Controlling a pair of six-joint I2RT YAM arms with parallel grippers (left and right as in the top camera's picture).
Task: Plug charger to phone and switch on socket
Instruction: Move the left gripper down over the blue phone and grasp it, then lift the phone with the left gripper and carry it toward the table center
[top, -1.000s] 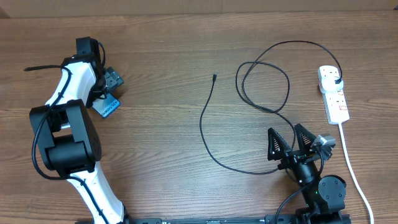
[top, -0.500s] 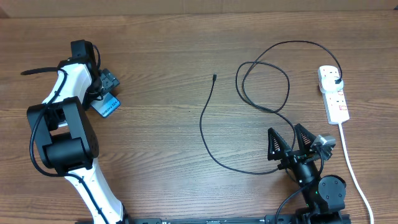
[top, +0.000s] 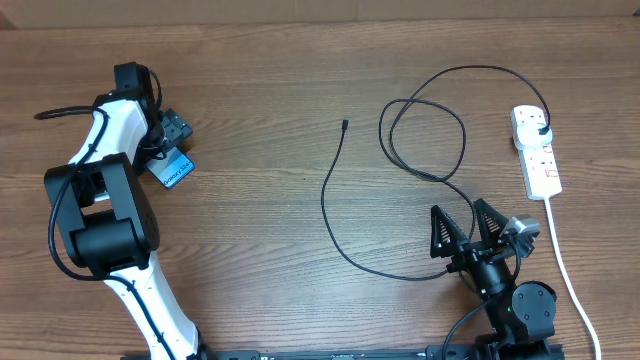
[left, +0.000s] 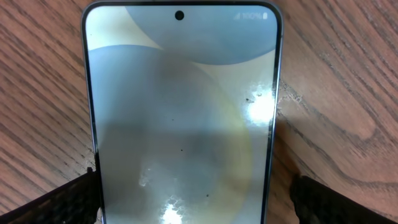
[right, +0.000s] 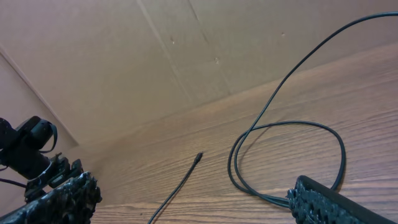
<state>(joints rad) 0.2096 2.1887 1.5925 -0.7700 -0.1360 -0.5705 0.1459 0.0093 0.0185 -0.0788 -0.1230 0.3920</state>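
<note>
the left gripper (left: 186, 202) is spread wide, its fingers (left: 56, 199) flanking the lower end of the phone (left: 180, 106), which lies screen up on the wooden surface (top: 260, 250) at the left. the right gripper (top: 465, 228) is spread too, holding nothing. the charger (top: 323, 200) loops across the middle, its tip lying free and its plug in the socket (top: 543, 172) at the right.

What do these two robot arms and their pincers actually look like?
The left arm has white shells, bulky black joints and a black cable alongside. The right arm looks mostly black. The left gripper and right gripper each have two black, knobbly-textured fingers.
</note>
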